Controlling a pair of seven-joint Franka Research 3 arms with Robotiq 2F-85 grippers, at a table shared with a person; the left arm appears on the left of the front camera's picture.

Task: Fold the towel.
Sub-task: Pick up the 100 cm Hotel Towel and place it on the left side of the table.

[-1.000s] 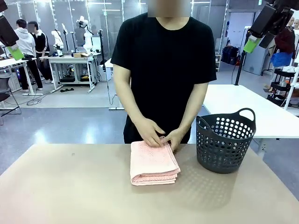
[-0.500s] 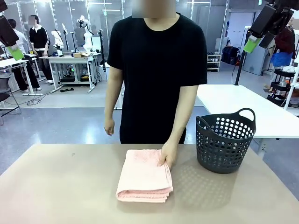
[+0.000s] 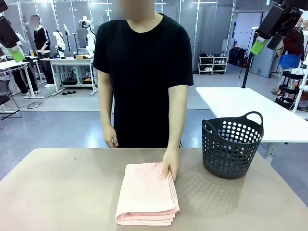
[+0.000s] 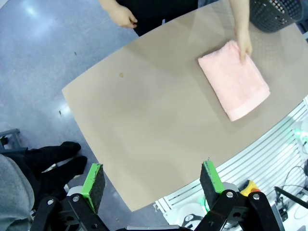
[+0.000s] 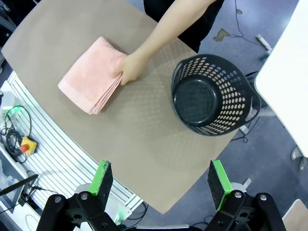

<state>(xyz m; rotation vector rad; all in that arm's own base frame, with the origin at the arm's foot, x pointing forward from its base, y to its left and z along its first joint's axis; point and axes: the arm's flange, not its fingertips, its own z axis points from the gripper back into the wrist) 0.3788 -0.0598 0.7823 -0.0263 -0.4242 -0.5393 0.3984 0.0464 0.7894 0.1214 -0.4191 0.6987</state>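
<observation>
Tan counter (image 3: 72, 192) up front: the folded pink towel (image 3: 147, 193) lies mid-counter, the person's hand (image 3: 171, 168) on its far corner, beside the dark perforated basket (image 3: 232, 144). Left end effector (image 4: 151, 180) and right end effector (image 5: 161, 184) hover high, jaws spread wide, empty.

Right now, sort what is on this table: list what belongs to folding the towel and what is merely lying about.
Part of the job:
- salmon-pink terry towel, folded, flat on the tan table
- person's hand resting on the towel's edge

Just lying about:
- dark perforated plastic basket, empty, standing apart from the towel
- left gripper and right gripper, both open, raised above the table
</observation>
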